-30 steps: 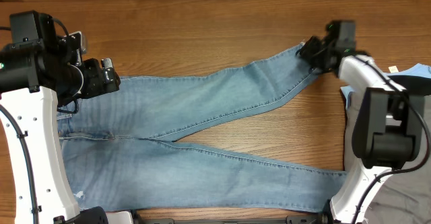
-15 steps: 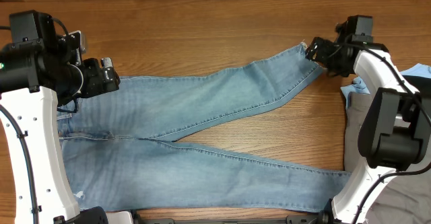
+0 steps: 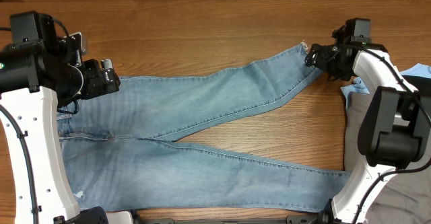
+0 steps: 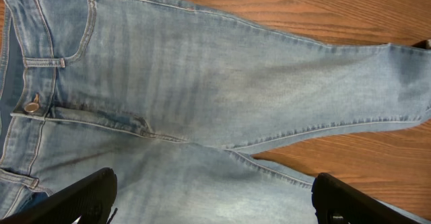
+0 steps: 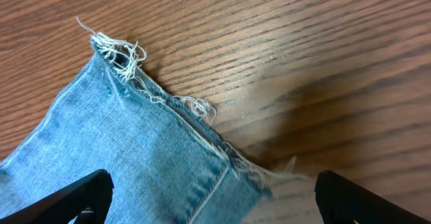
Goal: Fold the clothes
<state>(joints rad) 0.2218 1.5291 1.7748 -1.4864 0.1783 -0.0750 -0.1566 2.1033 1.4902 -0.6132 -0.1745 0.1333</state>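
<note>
The clothes are one pair of light blue jeans lying flat on the wooden table, waist to the left. One leg runs up to the right, the other to the lower right. My left gripper hovers open over the top of the waist. In the left wrist view the waist button and crotch seam show above the open left gripper. My right gripper stands open just over the upper leg's frayed hem. The denim lies flat between its spread fingertips, which hold nothing.
Beside the right arm's base lie a pale blue garment, a black one and a grey one. The table's front edge runs close under the lower leg.
The right gripper has opened and let go of the upper leg's hem, and it has drawn back a little to the right. The hem now rests on the table. The left arm has not moved.
</note>
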